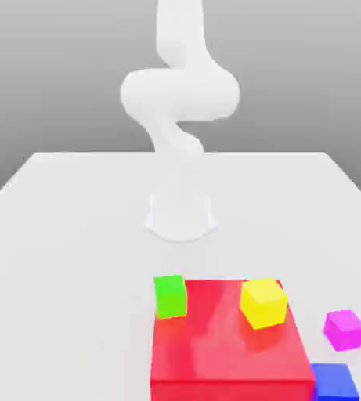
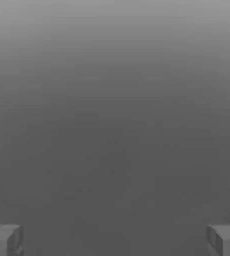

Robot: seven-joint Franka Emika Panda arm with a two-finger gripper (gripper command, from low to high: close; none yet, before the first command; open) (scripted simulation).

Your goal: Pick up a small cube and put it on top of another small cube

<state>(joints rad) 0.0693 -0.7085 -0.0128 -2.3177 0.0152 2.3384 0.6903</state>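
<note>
A white robot arm (image 1: 180, 94) is rising from its base (image 1: 180, 215) at the far middle of a pale table (image 1: 66, 274), its upper part running out past the top edge of the exterior view. In the hand view the gripper (image 2: 115, 241) is keeping its two fingers spread wide, with nothing between them, which leaves room to take in a small cube.

Near the camera, a broad, flat red block (image 1: 226, 337) is lying on the table and serving as a low platform. A green cube (image 1: 171, 297) is sitting at its far corner on the exterior view's left, and a yellow cube (image 1: 263, 302) is resting, turned at an angle, toward the far corner on the exterior view's right. Beyond the block on that side, a magenta cube (image 1: 344, 330) is standing apart, also turned. A blue cube (image 1: 334, 382) is lying just beside the block's near corner; whether they are touching is unclear.

No cube is stacked on another small cube, so the task is probably at its start. The magenta cube's open surroundings are likely making it easier to grip, while the turned cubes are probably calling for a matching wrist angle.
</note>
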